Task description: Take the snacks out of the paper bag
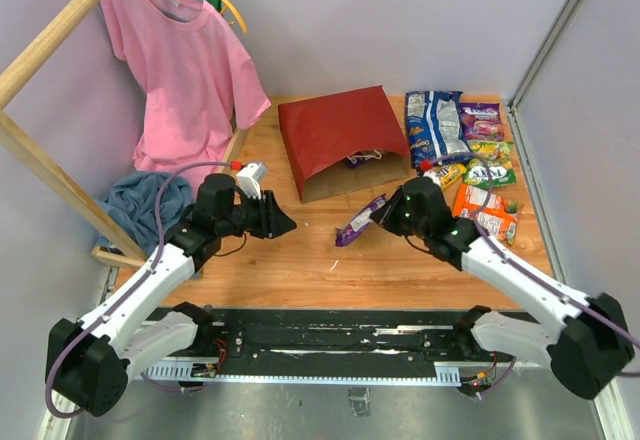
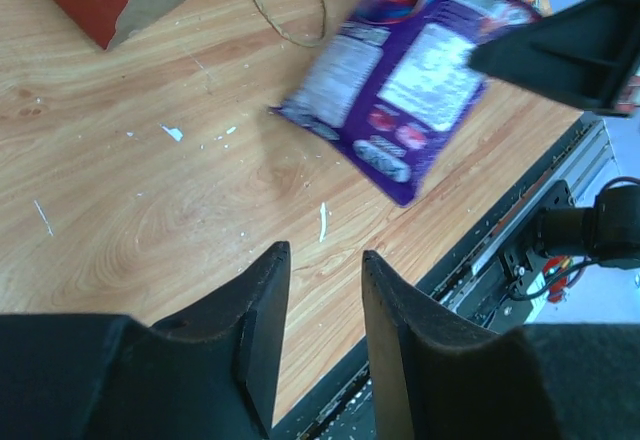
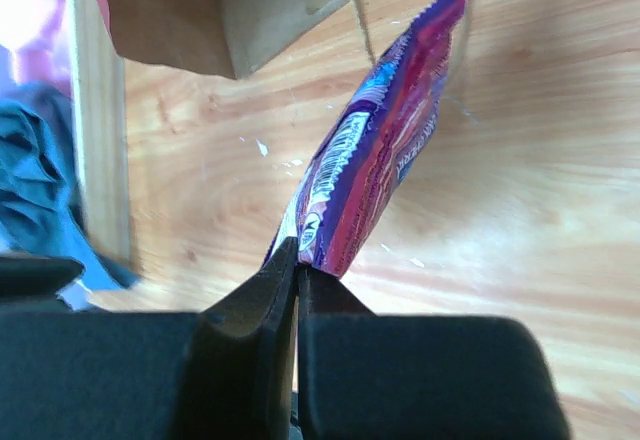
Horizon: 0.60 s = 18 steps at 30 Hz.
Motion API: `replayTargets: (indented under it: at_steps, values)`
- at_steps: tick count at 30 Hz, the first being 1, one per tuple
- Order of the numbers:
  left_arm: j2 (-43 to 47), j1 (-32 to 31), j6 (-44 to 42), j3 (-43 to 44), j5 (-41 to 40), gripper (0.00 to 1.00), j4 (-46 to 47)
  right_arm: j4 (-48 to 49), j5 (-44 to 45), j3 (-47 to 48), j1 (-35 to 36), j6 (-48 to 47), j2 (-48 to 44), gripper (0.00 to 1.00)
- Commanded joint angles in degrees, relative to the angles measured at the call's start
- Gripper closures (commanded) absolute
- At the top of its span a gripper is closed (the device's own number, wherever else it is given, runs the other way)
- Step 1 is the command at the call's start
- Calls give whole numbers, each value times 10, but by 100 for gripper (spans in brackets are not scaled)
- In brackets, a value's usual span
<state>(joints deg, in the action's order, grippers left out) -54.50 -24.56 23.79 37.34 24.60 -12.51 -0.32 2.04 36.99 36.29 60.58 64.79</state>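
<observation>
The red paper bag (image 1: pixel 340 138) lies on its side at the back of the table, its brown mouth facing me; a purple packet shows inside the mouth (image 1: pixel 358 160). My right gripper (image 1: pixel 381 213) is shut on the edge of a purple candy packet (image 1: pixel 360 220) and holds it above the wood in front of the bag; the packet also shows in the right wrist view (image 3: pixel 380 160) and the left wrist view (image 2: pixel 400 70). My left gripper (image 1: pixel 285 225) is open and empty over bare wood, left of the packet. Several snacks (image 1: pixel 470 155) lie at the right.
A pink shirt (image 1: pixel 180 70) hangs at the back left over a blue cloth heap (image 1: pixel 140 205). The blue-white cookie bag (image 1: pixel 435 125) and an orange packet (image 1: pixel 487 210) lie among the snacks at the right. A black rail (image 1: pixel 330 345) runs along the near edge.
</observation>
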Motion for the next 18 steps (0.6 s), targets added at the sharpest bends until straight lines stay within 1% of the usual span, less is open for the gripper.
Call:
replayTargets:
  at_steps: [1, 5, 7, 9, 13, 18]
  values:
    - [-11, 4, -12, 18, 27, 60, 14, -338, 72, 111, 0, -169, -75, 99]
    - [-34, 4, -9, 18, 63, 59, 25, -529, 127, 217, -22, -210, -89, 99]
    - [-40, 4, -7, 18, 72, 59, 27, -597, 138, 253, -35, -223, -79, 99]
    - [-42, 4, -9, 20, 75, 59, 27, -642, 142, 276, -47, -235, -62, 99]
    - [-46, 4, -9, 20, 74, 59, 27, -686, 154, 301, -68, -268, -4, 99]
    - [-50, 4, -9, 21, 70, 59, 23, -704, 223, 332, -89, -285, 86, 99]
